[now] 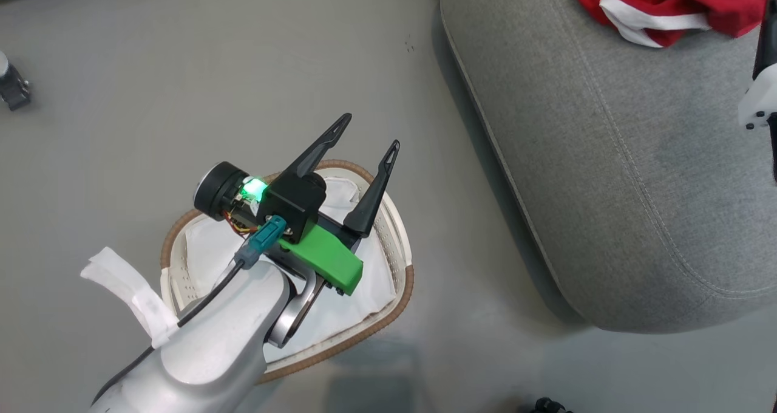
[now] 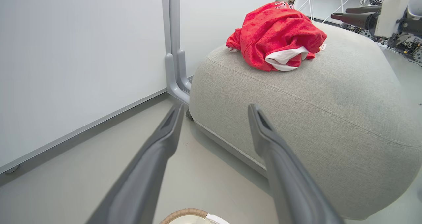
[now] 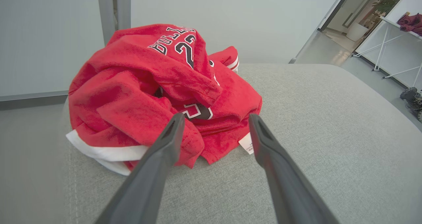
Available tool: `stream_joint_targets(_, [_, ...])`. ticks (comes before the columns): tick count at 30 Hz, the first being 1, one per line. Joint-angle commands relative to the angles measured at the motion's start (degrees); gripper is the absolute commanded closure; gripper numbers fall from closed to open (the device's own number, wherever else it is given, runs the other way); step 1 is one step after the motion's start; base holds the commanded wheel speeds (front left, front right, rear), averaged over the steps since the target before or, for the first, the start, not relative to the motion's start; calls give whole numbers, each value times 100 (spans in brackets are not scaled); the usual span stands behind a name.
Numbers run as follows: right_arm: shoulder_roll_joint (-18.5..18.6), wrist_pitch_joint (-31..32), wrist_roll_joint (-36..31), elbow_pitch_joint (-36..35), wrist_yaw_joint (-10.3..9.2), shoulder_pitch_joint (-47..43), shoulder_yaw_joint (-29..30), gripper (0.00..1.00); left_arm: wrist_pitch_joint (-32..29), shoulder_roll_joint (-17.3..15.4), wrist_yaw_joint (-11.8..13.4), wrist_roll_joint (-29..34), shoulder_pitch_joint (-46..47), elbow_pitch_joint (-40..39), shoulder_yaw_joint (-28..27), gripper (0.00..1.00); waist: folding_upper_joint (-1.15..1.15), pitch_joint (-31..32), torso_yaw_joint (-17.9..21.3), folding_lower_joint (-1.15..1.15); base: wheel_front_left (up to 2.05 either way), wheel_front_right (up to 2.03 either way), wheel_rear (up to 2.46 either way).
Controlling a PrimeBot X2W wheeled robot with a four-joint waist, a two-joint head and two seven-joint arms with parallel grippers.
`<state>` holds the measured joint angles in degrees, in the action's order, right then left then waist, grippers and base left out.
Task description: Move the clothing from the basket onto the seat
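One clothing heap [image 3: 158,95] — one seat [image 3: 313,135]

Found left gripper [image 2: 216,108] with fingers parted and empty, red clothing [image 2: 273,33] heaped on the grey seat [image 2: 313,102] at 1 o'clock, basket [image 2: 184,213] rim at 6 o'clock, right gripper [image 2: 339,13] at 2 o'clock, apart from the clothing.

Left arm: pale silver forearm [image 1: 224,334], black cable [image 1: 203,300] running into a teal connector [image 1: 267,234], white tape tab [image 1: 130,291] on it. Wrist: black housing [image 1: 291,203], lit green LED [image 1: 254,188], bright green bracket [image 1: 325,258]. Left gripper [image 1: 371,130]: long dark tapered fingers, slotted tips. Right arm: white casing [image 1: 759,103], small dark screws.
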<state>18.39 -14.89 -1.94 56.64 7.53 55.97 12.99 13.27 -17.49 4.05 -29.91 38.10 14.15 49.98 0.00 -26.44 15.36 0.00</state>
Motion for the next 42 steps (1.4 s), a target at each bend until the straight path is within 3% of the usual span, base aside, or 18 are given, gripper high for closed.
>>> stream_joint_targets(1, [93,34,113,-90,-8,-131,-72,0,55,8,31,-48,-104,45,-52,0,0,364,-49,0,0,0,0])
stream_joint_targets(8, [306,307,529,-630,-8,-332,-437,0,168,147,100,-211,-387,206,-312,0,0,855,-294,0,0,0,0])
stream_joint_targets(14, [135,459,910,-1297,-8,-543,-801,0,195,199,211,-245,-713,168,-700,0,0,1255,-640,0,0,0,0])
stream_joint_targets(30, [-922,213,1211,-2842,-8,-2277,-1574,0,189,264,440,53,-2503,-335,-2524,0,0,1919,-1640,0,0,0,0])
stream_joint_targets(38, [-1456,13,1026,-3467,-7,-3592,-1395,0,189,492,483,275,-3369,-498,-3291,0,0,2152,-1897,0,0,0,0])
stream_joint_targets(42, [-1524,-30,884,-3683,-8,-4199,-1332,0,189,598,380,384,-3741,-585,-3603,0,0,2263,-1932,0,0,0,0])
